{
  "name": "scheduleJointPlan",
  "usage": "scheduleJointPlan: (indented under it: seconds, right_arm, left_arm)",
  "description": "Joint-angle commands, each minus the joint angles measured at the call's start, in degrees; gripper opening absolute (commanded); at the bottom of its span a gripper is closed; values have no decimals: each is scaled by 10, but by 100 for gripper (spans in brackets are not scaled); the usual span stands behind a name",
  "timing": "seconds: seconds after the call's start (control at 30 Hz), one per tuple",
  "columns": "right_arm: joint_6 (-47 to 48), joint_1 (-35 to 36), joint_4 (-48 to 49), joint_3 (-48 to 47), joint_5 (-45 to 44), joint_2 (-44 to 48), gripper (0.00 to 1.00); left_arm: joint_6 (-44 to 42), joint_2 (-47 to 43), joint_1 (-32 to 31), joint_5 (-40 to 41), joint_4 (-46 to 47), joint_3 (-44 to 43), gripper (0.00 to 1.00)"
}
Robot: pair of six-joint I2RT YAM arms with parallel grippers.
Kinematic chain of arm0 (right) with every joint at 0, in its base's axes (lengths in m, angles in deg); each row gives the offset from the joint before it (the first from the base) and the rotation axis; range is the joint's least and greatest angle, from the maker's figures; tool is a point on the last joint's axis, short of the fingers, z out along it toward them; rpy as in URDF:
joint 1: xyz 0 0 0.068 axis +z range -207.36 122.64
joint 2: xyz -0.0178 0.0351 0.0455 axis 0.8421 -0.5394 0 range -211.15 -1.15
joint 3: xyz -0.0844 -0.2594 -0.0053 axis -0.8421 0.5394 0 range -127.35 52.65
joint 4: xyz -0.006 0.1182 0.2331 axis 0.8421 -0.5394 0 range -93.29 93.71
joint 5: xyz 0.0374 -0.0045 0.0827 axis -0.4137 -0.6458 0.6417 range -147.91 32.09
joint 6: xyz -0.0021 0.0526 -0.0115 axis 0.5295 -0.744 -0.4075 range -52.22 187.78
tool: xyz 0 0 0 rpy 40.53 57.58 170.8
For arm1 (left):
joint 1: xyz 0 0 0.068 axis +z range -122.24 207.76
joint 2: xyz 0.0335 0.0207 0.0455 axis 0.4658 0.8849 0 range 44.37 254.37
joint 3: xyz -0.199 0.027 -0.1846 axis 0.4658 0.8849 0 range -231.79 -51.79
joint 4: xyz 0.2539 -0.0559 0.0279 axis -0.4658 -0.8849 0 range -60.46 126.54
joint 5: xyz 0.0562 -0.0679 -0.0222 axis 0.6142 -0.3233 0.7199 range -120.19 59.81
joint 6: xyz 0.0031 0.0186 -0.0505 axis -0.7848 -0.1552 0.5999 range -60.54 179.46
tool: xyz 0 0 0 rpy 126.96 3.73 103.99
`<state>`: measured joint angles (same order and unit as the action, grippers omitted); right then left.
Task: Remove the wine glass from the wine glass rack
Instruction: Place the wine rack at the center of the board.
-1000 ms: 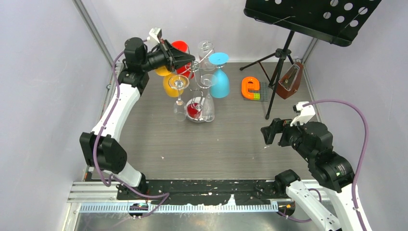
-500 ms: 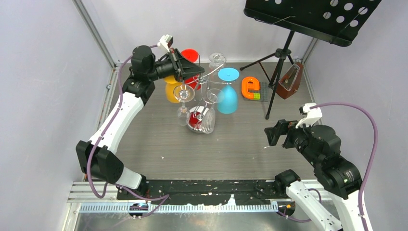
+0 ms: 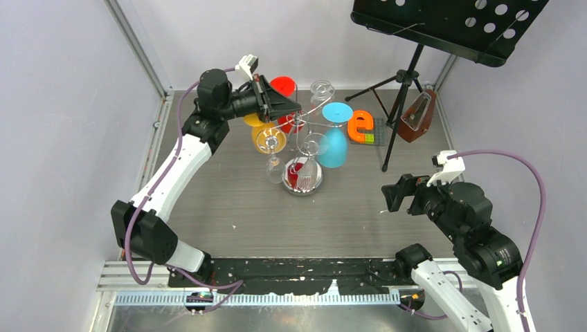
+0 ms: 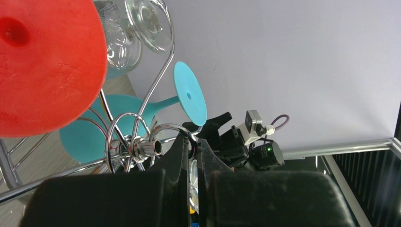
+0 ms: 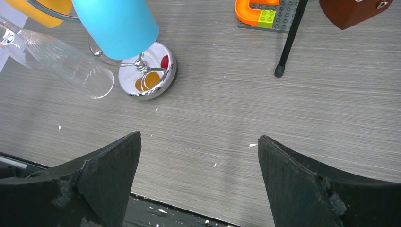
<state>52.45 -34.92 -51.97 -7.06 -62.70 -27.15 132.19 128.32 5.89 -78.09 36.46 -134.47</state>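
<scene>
The wine glass rack is a chrome wire stand with a round mirrored base, at the middle back of the table. Red, orange, blue and clear wine glasses hang upside down on its arms. My left gripper is at the rack's top. In the left wrist view it is shut on a chrome scroll ring beside the central post. My right gripper is open and empty, low at the right; its view shows the rack's base and the blue glass.
A black tripod music stand stands at the back right, its feet on the table. A brown metronome and an orange letter e on a brick plate lie beside it. Grey walls close in on both sides.
My left arm has moved right and a little nearer with the rack's top in its grip; the rack and its glasses have shifted right with it. The right arm has moved slightly.
</scene>
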Motion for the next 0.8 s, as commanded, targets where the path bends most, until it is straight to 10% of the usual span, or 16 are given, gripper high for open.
scheduleJointPlan:
  seconds: [0.0, 0.77]
  right_arm:
    - [5, 2, 13, -9, -6, 4, 100]
    - [15, 2, 24, -7, -11, -5, 100]
  left_arm:
    - [12, -32, -5, -5, 169, -66, 0]
    - [21, 34, -14, -7, 176, -136, 0]
